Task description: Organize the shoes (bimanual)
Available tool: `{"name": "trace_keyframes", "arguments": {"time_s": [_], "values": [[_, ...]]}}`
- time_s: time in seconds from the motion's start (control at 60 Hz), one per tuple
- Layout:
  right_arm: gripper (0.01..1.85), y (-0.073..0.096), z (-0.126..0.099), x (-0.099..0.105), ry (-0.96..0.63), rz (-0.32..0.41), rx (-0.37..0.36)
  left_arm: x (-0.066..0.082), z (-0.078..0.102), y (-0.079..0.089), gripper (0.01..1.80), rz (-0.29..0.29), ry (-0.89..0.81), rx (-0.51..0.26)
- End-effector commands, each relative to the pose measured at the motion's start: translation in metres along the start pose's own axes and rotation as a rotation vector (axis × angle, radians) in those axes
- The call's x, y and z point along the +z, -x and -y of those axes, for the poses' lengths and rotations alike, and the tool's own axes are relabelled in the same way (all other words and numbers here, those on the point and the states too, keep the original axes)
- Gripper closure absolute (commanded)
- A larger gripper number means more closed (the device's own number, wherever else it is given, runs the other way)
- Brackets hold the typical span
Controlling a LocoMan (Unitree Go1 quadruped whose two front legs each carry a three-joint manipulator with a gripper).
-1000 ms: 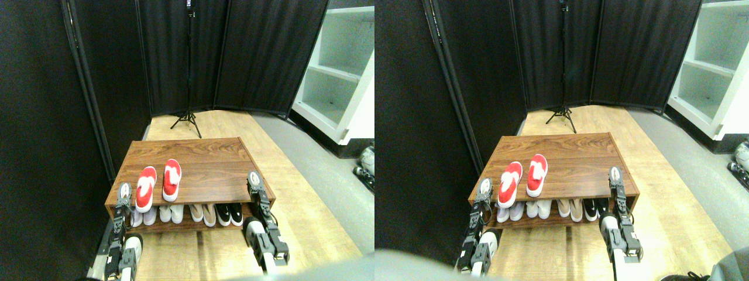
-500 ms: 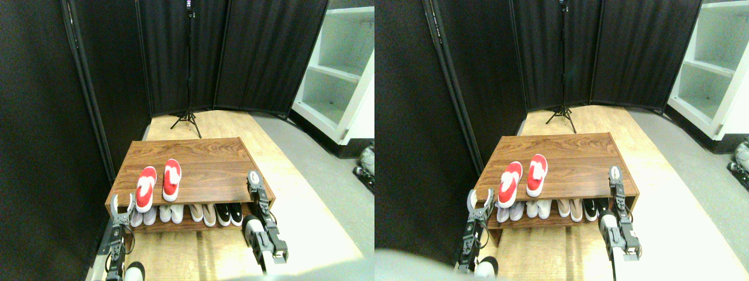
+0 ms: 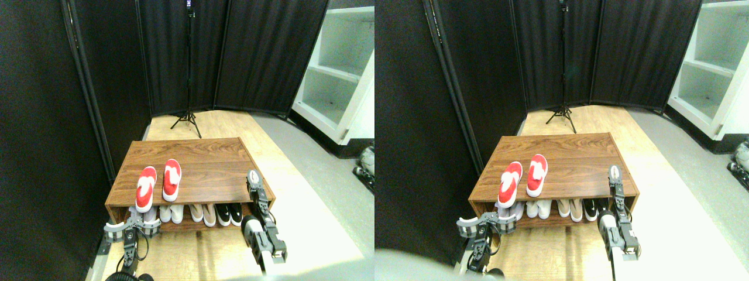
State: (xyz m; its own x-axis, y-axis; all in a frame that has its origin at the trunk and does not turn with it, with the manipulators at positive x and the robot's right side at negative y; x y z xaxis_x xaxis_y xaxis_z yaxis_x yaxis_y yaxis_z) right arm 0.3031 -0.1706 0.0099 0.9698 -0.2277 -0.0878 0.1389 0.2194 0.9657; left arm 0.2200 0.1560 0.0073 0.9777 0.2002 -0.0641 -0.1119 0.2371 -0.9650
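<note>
The two red shoes lie side by side on top of the wooden rack [image 3: 199, 155], toes pointing away. The left shoe [image 3: 145, 188] sits at the front edge and the right shoe [image 3: 171, 179] a little further back. My left gripper [image 3: 132, 228] is open wide, its pale fingers spread sideways. It hangs below the rack's front left corner, under the left shoe and apart from it. My right gripper [image 3: 253, 178] is shut on nothing and stands at the rack's front right corner, far from both shoes.
The rack's lower shelf holds a white pair [image 3: 171, 213], a beige pair [image 3: 203, 213] and a black pair [image 3: 229, 214]. Black curtain panels [image 3: 88, 88] close in the left and back. A tripod [image 3: 187, 120] stands behind the rack, and a white shelf unit [image 3: 339, 76] at the right.
My left gripper has dropped from beside the left shoe to below the rack's front edge and opened wide. The right gripper and both shoes have stayed put.
</note>
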Motion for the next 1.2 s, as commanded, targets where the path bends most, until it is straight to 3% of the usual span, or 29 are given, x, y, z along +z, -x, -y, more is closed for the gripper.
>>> {"name": "trace_keyframes", "arguments": {"time_s": [0.017,0.25,0.517,0.667,0.883,1.2], "values": [[1.85,-0.001,-0.005,-0.003,0.001,-0.002,0.044,-0.006,-0.004,-0.008,0.01,0.01,0.004,-0.008],[1.85,-0.002,-0.007,-0.003,0.009,0.001,0.041,-0.02,-0.023,-0.024,0.11,-0.003,0.107,0.011],[1.85,-0.003,-0.005,-0.001,-0.008,0.012,0.021,-0.024,-0.038,-0.038,0.16,0.013,0.097,0.042],[1.85,-0.005,-0.002,-0.001,-0.036,0.016,0.012,-0.017,-0.046,-0.047,0.24,0.014,0.089,0.049],[1.85,-0.005,-0.002,0.0,-0.015,0.02,0.014,-0.004,-0.056,-0.062,0.13,-0.001,0.076,0.08],[1.85,-0.002,-0.005,0.001,-0.005,0.025,0.033,-0.002,-0.062,-0.082,0.07,-0.036,0.091,0.107]]}}
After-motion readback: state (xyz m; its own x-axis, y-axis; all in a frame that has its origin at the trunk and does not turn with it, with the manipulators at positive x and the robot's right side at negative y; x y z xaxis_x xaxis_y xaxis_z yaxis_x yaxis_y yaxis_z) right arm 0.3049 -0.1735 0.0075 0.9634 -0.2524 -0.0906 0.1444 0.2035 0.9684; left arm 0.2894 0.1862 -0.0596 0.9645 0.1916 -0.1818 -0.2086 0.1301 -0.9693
